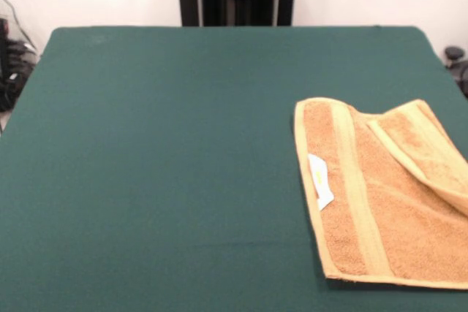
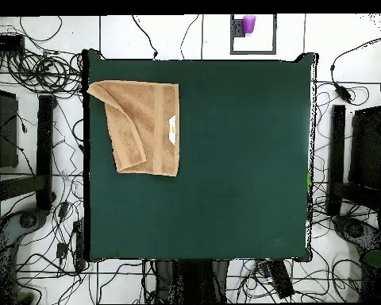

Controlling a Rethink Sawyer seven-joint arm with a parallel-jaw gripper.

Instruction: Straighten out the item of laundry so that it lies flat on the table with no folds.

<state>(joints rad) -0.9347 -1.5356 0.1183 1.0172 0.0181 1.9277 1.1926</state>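
1. Fingers: out of both views, so can't tell if open, closed or gripping anything. No arm over the tabletop (image 1: 161, 166) either.
2. With no fingers visible, bearings are taken from the robot's side, where they'd come in. The item of laundry (image 1: 387, 195) lies far out and to the robot's left, near that far-left corner and close to the left edge. It runs off the front view's edge.
3. State of towel: mostly flat, one layer, but the outer near corner is turned back as a diagonal flap (image 1: 420, 147) lying on the body. White label (image 1: 319, 180) sits face up beside the pale band (image 1: 358, 195), on the side toward mid-tabletop.
4. Axis: the band runs toward/away from the robot, so I judge the long axis runs left-right for the robot. Flap crease runs diagonal to it.
5. Key relation for next move, as a judgement: a long reach out and left. Flap's free corner points inward over the towel, so it prob. needs gripping and pulling back toward the table's left edge.
6. Risk: little tabletop left on that side, so an opened corner may hang over the edge. Pinching both layers would drag the whole towel.
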